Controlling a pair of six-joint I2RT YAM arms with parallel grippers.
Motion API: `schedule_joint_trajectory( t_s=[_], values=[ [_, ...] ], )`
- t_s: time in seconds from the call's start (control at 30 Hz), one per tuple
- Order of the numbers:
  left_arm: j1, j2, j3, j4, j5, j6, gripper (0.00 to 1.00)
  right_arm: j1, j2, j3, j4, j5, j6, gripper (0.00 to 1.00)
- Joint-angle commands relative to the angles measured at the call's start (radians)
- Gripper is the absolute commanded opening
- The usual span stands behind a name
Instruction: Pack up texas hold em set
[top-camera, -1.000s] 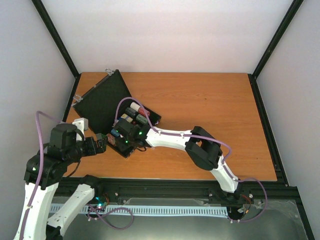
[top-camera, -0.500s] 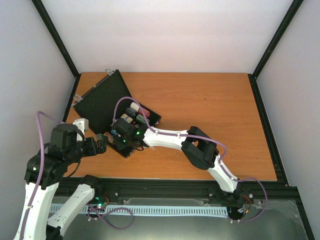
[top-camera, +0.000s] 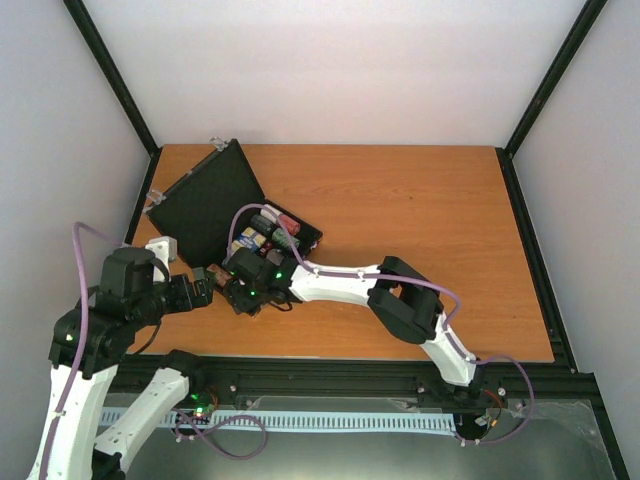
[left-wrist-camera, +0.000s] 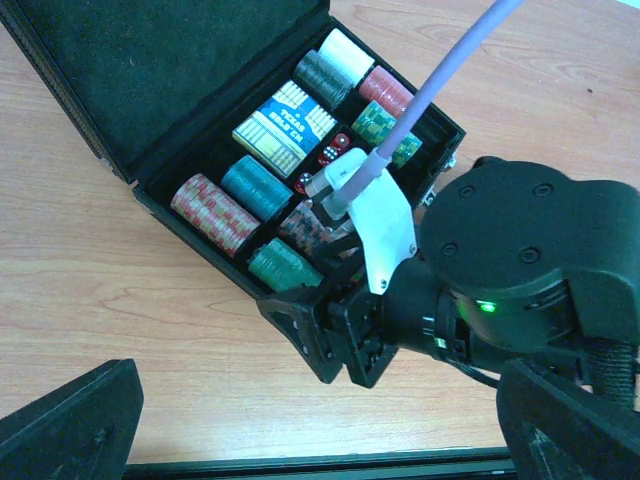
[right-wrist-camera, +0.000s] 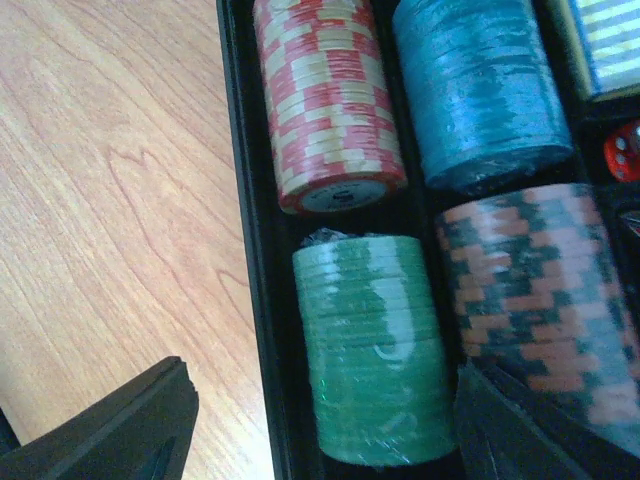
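A flat black rectangular case with silver corners (top-camera: 205, 200) lies open on the wooden table (top-camera: 420, 220), lid laid flat, and every place below is given from it. Its tray holds rolls of chips lying on their sides. At the tray's near end a red-and-cream chip stack (right-wrist-camera: 325, 100) sits beside a teal chip stack (right-wrist-camera: 480, 90), and a shrink-wrapped green chip stack (right-wrist-camera: 375, 350) sits beside an orange-and-black chip stack (right-wrist-camera: 540, 300). A blue-and-yellow card deck (left-wrist-camera: 285, 125) and red dice (left-wrist-camera: 330, 155) sit mid-tray.

The right gripper (left-wrist-camera: 328, 335) hangs over the case's near corner, fingers spread. One is outside the case wall and the other is over the orange-and-black stack, with the green stack between them, ungripped. The left gripper (top-camera: 207, 284) waits just outside the case's near end, jaws wide apart and holding nothing.
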Motion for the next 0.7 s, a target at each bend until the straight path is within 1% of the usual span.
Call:
schedule_joint_trajectory(
  t_s=[0.0, 0.13, 0.23, 0.37, 0.5, 0.67],
  values=[
    [-0.005, 0.004, 0.003, 0.019, -0.011, 0.014, 1.00, -0.016, -0.072, -0.026, -0.082, 0.069, -0.007, 0.73],
    [-0.005, 0.010, 0.011, 0.029, -0.029, 0.011, 1.00, -0.016, -0.133, -0.027, -0.115, 0.102, -0.015, 0.87],
    [-0.005, 0.024, 0.022, 0.035, -0.041, 0.010, 1.00, -0.017, -0.167, -0.022, -0.166, 0.141, -0.009, 0.99],
    [-0.005, 0.064, 0.074, 0.036, -0.067, 0.018, 1.00, -0.037, -0.203, -0.038, -0.226, 0.177, 0.011, 1.00],
    [-0.005, 0.124, 0.152, 0.050, -0.095, 0.039, 1.00, -0.084, -0.255, -0.090, -0.241, 0.189, 0.023, 1.00],
    [-0.005, 0.252, 0.295, 0.108, -0.139, 0.092, 1.00, -0.161, -0.315, -0.130, -0.258, 0.178, 0.008, 1.00]
  ],
)
